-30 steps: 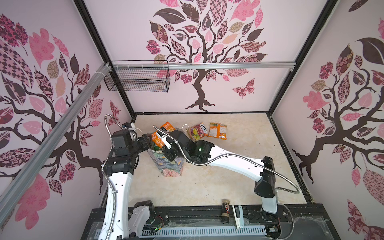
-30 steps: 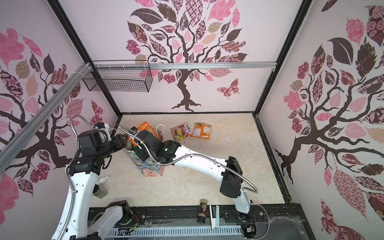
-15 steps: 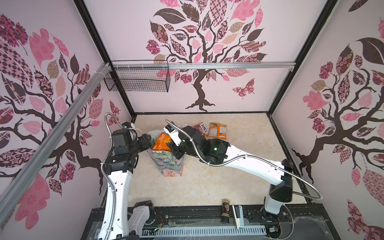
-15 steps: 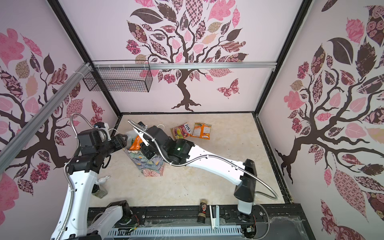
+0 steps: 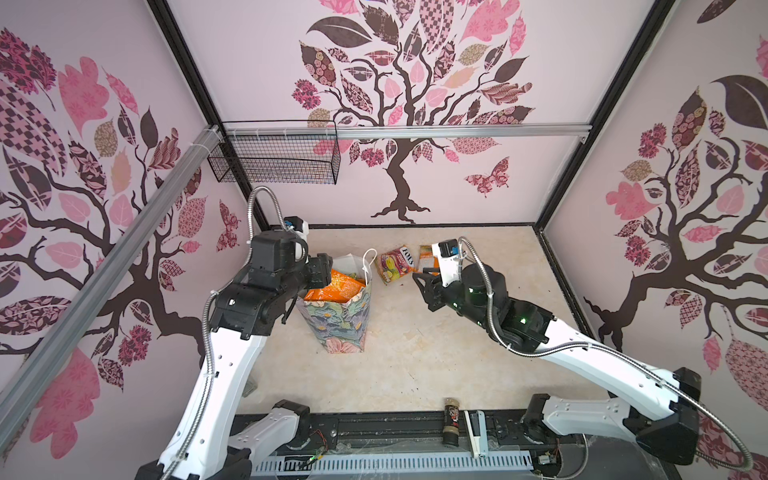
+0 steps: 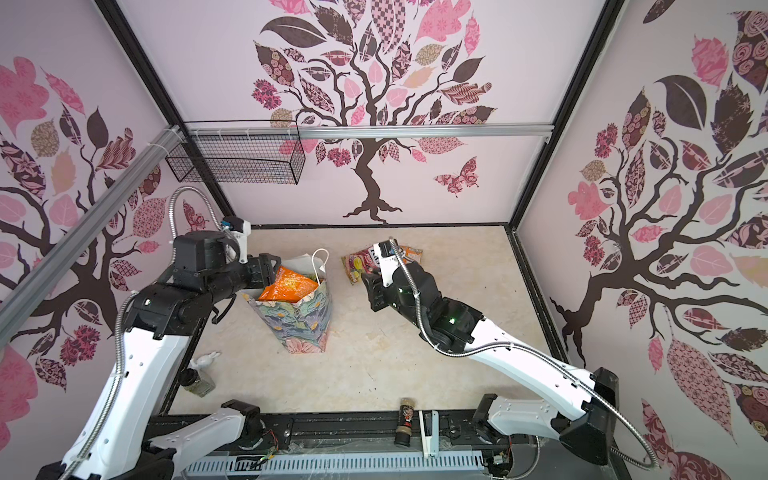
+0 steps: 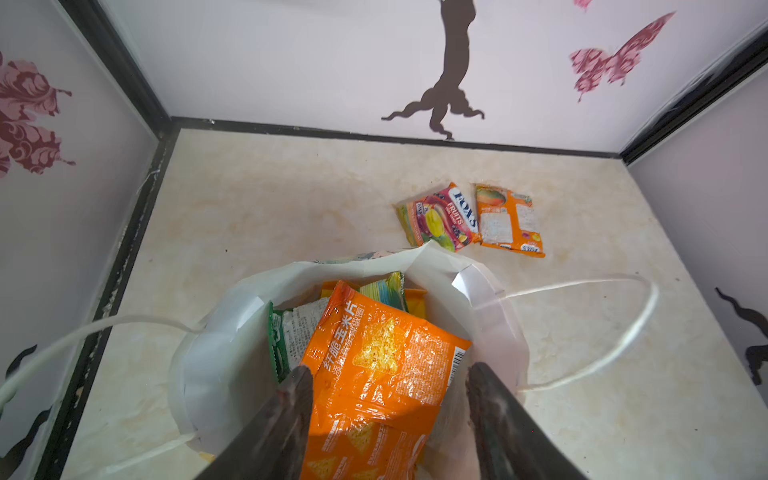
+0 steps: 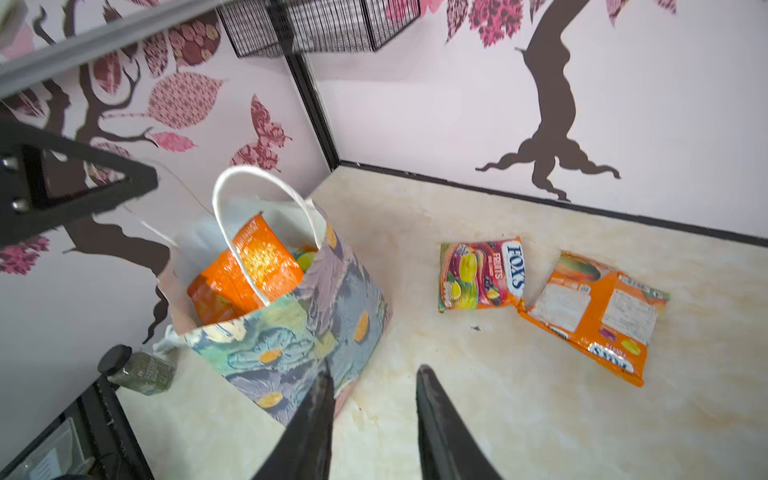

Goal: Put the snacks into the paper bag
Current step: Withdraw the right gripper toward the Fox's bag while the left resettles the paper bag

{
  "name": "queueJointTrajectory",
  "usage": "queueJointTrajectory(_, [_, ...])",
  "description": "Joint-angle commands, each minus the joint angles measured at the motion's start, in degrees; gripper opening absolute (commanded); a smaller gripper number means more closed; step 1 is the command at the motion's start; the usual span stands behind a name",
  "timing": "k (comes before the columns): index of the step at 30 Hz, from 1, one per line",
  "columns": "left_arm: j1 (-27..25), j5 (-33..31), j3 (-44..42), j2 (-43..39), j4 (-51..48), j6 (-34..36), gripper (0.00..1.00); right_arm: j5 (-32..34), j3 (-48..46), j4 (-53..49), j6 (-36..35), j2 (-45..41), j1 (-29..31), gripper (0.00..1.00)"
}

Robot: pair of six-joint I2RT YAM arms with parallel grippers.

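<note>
Here: left end effector apart at paper bag rim; right end effector apart, over bare floor.

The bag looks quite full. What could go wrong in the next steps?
The orange packet sticks out above the rim of the paper bag, so further packets may slide off it. The left gripper straddles that packet at the bag's mouth; pulling away carelessly could tip the bag.
</note>
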Motion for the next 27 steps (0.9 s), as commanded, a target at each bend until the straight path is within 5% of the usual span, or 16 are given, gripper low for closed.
queueJointTrajectory(1, [-3.4,-3.9,2.0,4.7,-4.0,1.6,0.60,0.9,-1.6,-1.6,1.4,-3.5,-2.5,0.36])
queueJointTrajectory(8, [-3.5,-3.2,0.2,9.7,0.4,-0.2,0.46,-1.3,-5.5,0.2,1.7,-7.2,-5.7,0.36])
queueJointTrajectory(17, [-3.1,-8.8,-4.2,11.4,4.1,-1.9,0.43,-3.5,-7.0,1.3,1.5,-7.0,-6.5,0.33])
queueJointTrajectory(27, [-1.4,-6.4,-8.7,14.0,9.7,-4.6,0.42,-4.3,-7.5,1.9,1.5,-6.8,-6.8,0.33])
